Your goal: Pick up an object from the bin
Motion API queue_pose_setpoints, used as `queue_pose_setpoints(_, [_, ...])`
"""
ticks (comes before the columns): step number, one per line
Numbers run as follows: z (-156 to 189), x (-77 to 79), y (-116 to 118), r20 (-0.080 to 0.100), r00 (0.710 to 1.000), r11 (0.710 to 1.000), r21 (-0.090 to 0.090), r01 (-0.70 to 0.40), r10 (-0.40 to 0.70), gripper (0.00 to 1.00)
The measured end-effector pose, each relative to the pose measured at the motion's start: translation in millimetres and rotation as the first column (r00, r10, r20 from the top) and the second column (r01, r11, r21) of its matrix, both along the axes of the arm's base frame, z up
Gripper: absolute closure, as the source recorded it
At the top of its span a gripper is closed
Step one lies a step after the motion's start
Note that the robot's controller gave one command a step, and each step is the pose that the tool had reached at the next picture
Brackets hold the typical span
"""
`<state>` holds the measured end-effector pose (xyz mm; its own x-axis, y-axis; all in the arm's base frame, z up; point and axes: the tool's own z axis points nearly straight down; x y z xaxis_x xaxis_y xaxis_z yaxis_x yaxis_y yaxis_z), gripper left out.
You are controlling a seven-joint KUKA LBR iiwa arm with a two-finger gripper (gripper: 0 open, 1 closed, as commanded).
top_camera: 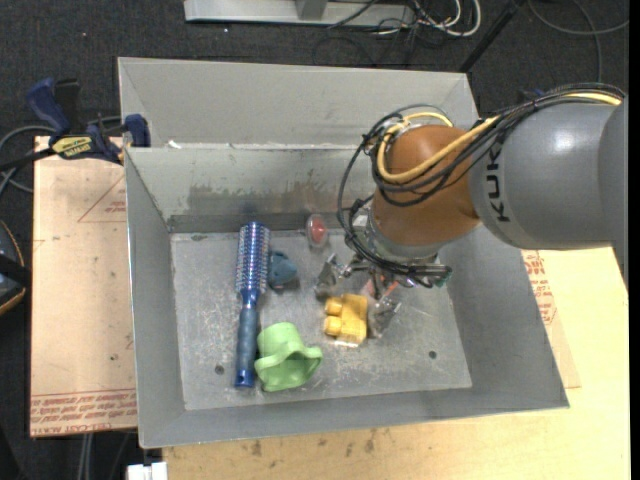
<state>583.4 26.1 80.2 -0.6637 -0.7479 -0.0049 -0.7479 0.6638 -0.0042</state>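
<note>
From my station I look down into the grey bin (300, 173), and the things all lie on its floor, from the middle towards the left. Furthest left is a blue brush (249, 288), lying lengthwise with its bristle head towards the far wall and its handle pointing near. At the near end of that handle sits a green piece (283, 356), soft-looking and curved, touching the handle on its right side. Just right of the brush head is a small dark blue lump (281, 271), close against the bristles. Further right, up by the foot of the far wall, I see a little red piece (316, 230), apart from the rest.

Right of the middle lies a yellow block (345, 320), knobbly on top, and it is the thing nearest the gripper (357, 290). The gripper is low over the floor, just on the far side of the block. Its fingers (329, 276) stand apart, one to the left and one to the right, and the block's far edge sits at the gap between them. I cannot tell whether either finger touches the block, and nothing is clamped between them.

Above the gripper is the orange cover (425, 183) with cables (400, 133) looped over it, and the grey arm (560, 173) runs off to the right over the bin's right wall
</note>
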Motion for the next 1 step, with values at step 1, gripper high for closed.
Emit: queue_pose_setpoints(1, [1.7, 1.3, 1.9, 0.005, 1.0, 1.0, 0.004, -0.001, 0.001, 1.0])
